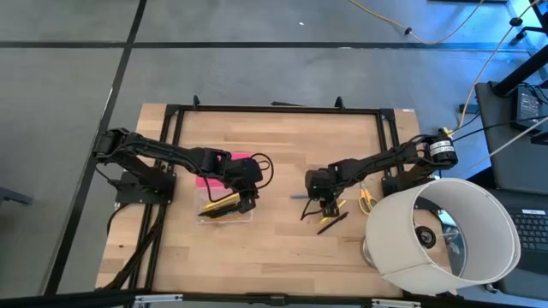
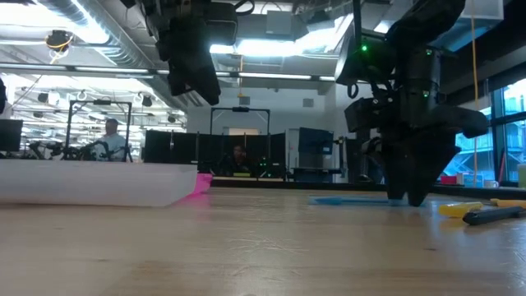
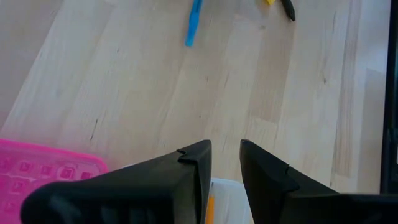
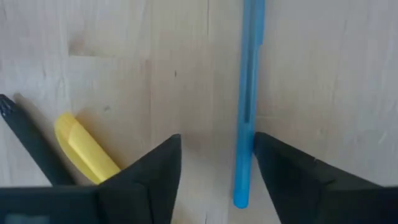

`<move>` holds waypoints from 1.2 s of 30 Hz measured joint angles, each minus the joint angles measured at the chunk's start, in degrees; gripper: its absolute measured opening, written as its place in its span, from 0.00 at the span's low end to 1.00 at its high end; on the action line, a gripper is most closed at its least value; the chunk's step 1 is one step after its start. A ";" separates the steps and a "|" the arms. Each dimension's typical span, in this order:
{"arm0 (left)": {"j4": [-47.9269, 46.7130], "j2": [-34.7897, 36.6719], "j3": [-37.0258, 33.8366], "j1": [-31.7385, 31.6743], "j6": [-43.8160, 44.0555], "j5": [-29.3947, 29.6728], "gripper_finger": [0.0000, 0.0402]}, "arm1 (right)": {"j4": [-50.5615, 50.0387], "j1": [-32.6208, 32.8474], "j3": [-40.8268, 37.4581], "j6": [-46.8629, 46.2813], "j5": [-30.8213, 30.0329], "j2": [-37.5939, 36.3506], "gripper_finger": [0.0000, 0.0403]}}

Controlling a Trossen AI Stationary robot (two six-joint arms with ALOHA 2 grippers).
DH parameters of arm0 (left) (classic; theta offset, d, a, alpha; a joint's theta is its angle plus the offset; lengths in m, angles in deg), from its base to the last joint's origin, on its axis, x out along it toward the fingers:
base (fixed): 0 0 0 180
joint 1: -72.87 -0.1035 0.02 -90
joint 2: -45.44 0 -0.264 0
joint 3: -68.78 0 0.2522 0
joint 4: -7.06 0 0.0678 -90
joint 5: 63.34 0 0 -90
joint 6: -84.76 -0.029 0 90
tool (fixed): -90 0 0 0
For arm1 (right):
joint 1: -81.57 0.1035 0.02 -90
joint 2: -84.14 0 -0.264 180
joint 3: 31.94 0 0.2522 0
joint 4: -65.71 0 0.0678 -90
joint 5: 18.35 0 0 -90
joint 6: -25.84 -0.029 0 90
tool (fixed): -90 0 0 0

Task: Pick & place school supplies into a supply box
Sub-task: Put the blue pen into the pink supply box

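The supply box [image 1: 224, 214], a clear case with a pink lid [image 3: 43, 168], sits left of centre with yellow and wood-coloured pencils [image 1: 218, 206] inside. My left gripper [image 3: 225, 149] hangs over the box's right end, its fingers a little apart with nothing between the tips. My right gripper [image 4: 217, 143] is open and points down at the table. A blue pen [image 4: 247, 93] lies flat between its fingers, close to one of them. A yellow marker [image 4: 84, 149] and a black pen [image 4: 28, 146] lie beside it. My right gripper stands open from above over the blue pen's end [image 4: 242, 180], its fingers on either side of the pen. The pen lies flat on the table close against one finger [image 4: 273, 162]. Whether that finger touches it, I cannot tell.
Yellow-handled scissors [image 1: 366, 199] lie right of my right gripper. A large white lampshade [image 1: 445, 235] stands at the table's near right corner. A black frame [image 1: 278, 109] runs round most of the table. Bare wood shows between the box and the pens.
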 joint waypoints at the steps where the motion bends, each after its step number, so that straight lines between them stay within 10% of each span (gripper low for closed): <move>1: -0.02 0.00 0.00 0.00 0.02 -0.02 0.19 | 0.00 0.00 0.00 0.00 0.00 0.00 0.54; 36: -0.46 -0.02 0.00 0.00 -0.44 -0.81 0.19 | 9.78 2.14 11.24 5.93 -5.69 5.50 0.55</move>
